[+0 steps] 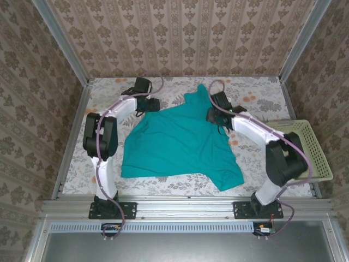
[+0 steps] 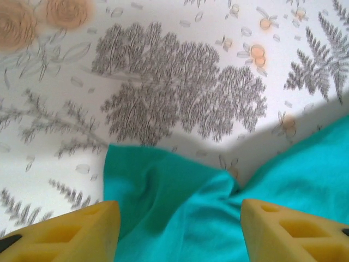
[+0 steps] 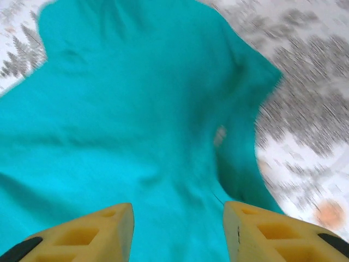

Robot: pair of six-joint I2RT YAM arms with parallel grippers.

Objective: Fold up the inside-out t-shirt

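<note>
The inside-out t-shirt lies spread on the floral tablecloth, plain teal side up, with one narrow part reaching toward the back wall. My left gripper sits at the shirt's back left corner. In the left wrist view its yellow fingers stand apart, and a teal corner of the shirt lies loose between them. My right gripper hovers over the shirt's back right part. Its fingers are partly open above the cloth, which looks blurred by motion.
A pale yellow plastic basket stands at the table's right edge, next to the right arm. Patterned walls close in the table at the back and on both sides. A metal rail runs along the near edge.
</note>
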